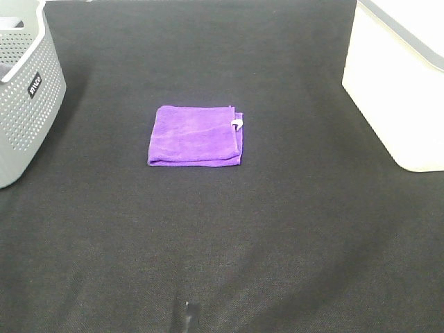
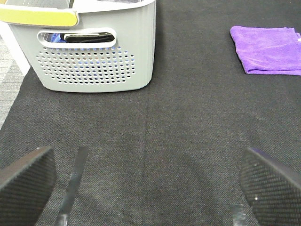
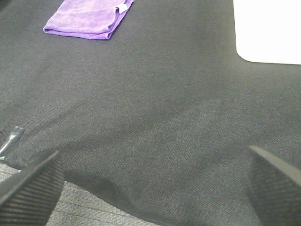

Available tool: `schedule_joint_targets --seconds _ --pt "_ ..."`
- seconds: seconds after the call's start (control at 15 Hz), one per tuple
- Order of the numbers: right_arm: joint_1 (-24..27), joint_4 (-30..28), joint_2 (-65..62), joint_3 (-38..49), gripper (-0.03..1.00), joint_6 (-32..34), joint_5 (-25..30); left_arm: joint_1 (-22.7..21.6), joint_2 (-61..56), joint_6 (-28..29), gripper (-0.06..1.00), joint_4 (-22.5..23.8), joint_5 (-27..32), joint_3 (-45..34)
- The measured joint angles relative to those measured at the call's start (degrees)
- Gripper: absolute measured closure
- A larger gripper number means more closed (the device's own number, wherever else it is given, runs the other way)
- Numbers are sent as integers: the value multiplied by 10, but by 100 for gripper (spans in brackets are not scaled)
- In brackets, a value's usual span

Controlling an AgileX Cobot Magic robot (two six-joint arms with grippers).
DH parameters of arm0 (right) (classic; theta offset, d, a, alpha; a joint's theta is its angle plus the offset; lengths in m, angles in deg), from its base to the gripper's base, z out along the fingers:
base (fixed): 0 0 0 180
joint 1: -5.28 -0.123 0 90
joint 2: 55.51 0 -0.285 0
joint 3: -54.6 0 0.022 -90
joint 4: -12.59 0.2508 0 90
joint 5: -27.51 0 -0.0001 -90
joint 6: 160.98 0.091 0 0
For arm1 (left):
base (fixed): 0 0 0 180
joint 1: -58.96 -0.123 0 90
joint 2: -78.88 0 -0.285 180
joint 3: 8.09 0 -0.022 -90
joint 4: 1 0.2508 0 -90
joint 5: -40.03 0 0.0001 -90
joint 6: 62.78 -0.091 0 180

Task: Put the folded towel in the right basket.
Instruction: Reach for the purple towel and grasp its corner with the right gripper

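Black cloth tabletop holds the folded purple towel flat, easy to reach; my left fingers and right fingers are spread wide, ready to grab.

We note the gray basket and the white basket cut off by frame edges. The dark items behind the gray basket's handle slot are unidentifiable.

We are looking down on the table from high over its near edge. Both wrist cameras are sitting low, close to the table, and all three are sharing the towel in view.
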Motion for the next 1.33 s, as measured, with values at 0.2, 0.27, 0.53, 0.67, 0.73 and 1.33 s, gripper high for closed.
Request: schedule_joint_targets --seconds 0.2,0.27,0.53,0.67,0.73,1.33 --pt "0 1 0 0 -1 0 0 0 0 0 -4 0 0 0" --pt "0 1 0 0 -1 0 0 0 0 0 -4 0 0 0" --pt "0 1 0 0 -1 0 0 0 0 0 -4 0 0 0" --pt "0 1 0 0 -1 0 0 0 0 0 -4 0 0 0" --pt "0 1 0 0 -1 -1 0 0 0 0 -4 0 0 0" --pt "0 -1 0 0 -1 -1 0 0 0 0 -4 0 0 0"
